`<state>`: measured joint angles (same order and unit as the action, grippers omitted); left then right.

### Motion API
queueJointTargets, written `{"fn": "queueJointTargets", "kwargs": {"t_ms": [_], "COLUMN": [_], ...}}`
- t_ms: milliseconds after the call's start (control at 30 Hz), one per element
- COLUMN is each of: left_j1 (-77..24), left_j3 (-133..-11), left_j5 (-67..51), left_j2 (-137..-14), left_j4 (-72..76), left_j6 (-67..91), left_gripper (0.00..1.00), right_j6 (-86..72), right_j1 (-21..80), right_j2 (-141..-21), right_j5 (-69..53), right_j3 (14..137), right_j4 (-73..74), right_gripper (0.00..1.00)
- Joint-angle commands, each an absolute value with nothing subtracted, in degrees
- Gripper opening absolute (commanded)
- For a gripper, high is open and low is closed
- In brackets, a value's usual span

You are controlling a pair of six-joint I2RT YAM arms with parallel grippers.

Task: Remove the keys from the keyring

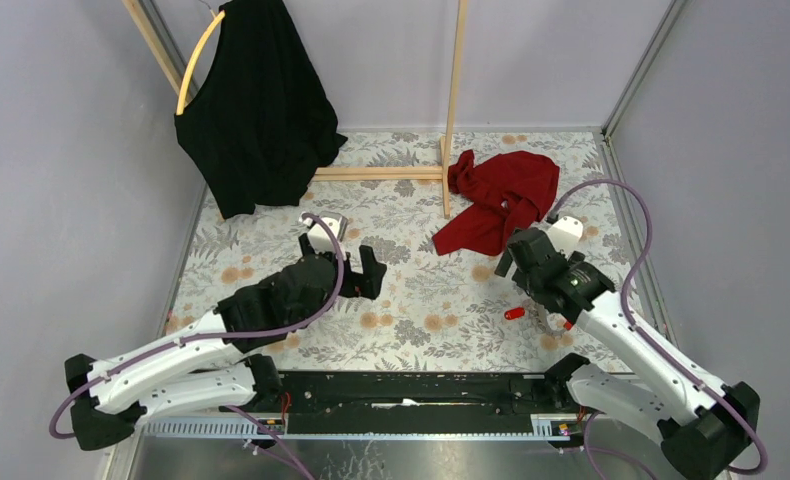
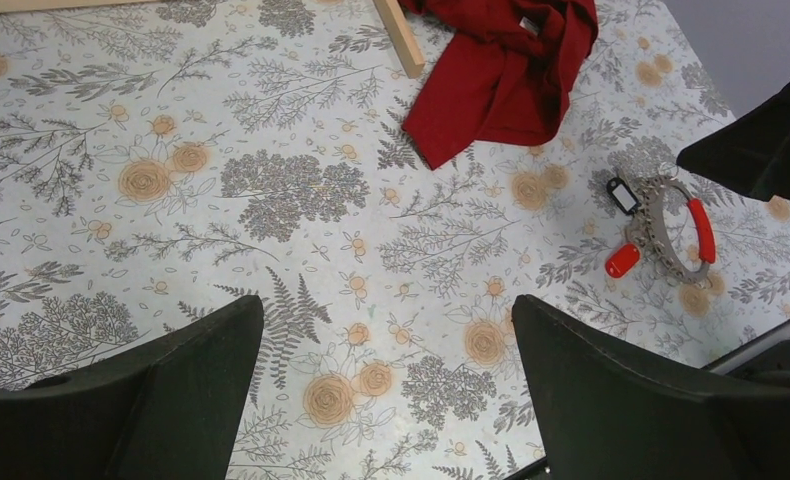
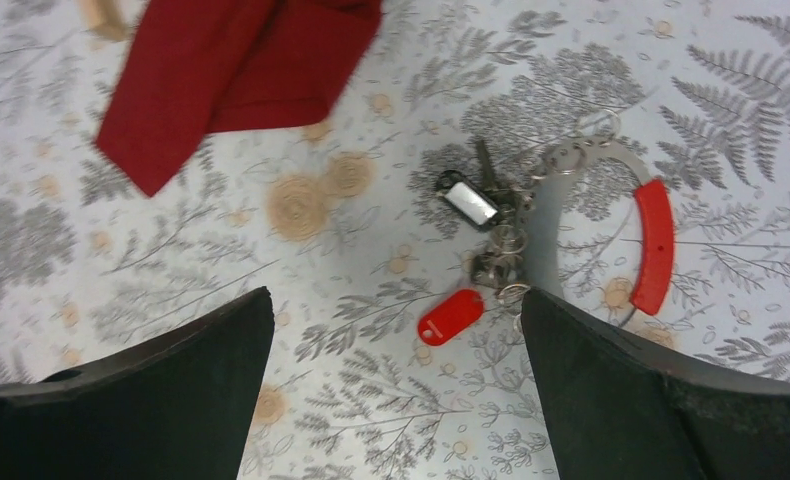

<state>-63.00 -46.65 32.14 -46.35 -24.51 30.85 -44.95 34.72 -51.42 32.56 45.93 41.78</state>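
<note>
The keyring (image 3: 543,235) is a grey-white strap loop with a bright red section (image 3: 656,245), lying flat on the floral table cover. The keys (image 3: 499,240) cluster on its left side, with a black oblong tag (image 3: 468,200) and a red tag (image 3: 451,317). My right gripper (image 3: 396,300) hovers open just above them; its right finger is next to the ring and touches nothing. In the top view the red tag (image 1: 514,313) and part of the ring show beside the right gripper (image 1: 519,270). My left gripper (image 1: 369,268) is open and empty mid-table. In its wrist view the keyring (image 2: 671,235) lies far right.
A red cloth (image 1: 501,200) lies crumpled behind the keys, against a wooden rack post (image 1: 453,110). A black garment (image 1: 256,110) hangs on a yellow hanger hoop (image 1: 196,60) at the back left. Grey walls close in on both sides.
</note>
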Motion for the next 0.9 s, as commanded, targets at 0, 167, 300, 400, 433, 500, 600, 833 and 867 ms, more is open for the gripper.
{"fn": "queueJointTargets", "kwargs": {"t_ms": [0,167,300,400,433,500,600,833,867], "left_j1": [-57.1,-45.2,-39.6,-38.8,-38.5,-38.2,-38.0,-38.0,-38.0], "left_j3": [-45.5,-42.5,-41.2,-40.3,-40.1,-39.9,-39.1,-38.1,-38.0], "left_j5": [22.9,6.2,-1.6,-2.5,-2.8,-3.6,-4.9,-6.1,-6.2], "left_j2": [-47.3,-50.1,-51.9,-52.1,-52.1,-51.9,-51.2,-49.9,-49.6], "left_j4": [-21.2,-17.5,-14.7,-13.7,-13.5,-13.3,-12.5,-13.0,-13.0], "left_j6": [28.5,26.9,26.5,26.1,26.3,26.8,27.4,28.1,28.1], "left_gripper": [0.99,0.99,0.99,0.99,0.99,0.99,0.99,0.99,0.99], "right_j6": [-49.3,-47.2,-46.0,-44.5,-43.6,-42.6,-42.7,-46.9,-47.7], "right_j1": [29.5,18.4,12.3,9.9,9.2,8.5,8.5,9.2,9.8], "right_j2": [-54.5,-55.8,-58.3,-61.2,-62.1,-63.3,-64.9,-63.9,-63.1], "right_j5": [37.1,32.6,31.3,29.4,28.1,23.9,18.4,9.7,9.2], "right_j3": [45.2,41.9,39.1,37.6,37.0,35.9,33.2,26.3,25.5], "right_j4": [42.7,40.0,36.0,32.2,30.5,27.1,22.9,16.5,15.8], "right_gripper": [1.0,0.99,0.95,0.91,0.88,0.82,0.69,0.61,0.61]}}
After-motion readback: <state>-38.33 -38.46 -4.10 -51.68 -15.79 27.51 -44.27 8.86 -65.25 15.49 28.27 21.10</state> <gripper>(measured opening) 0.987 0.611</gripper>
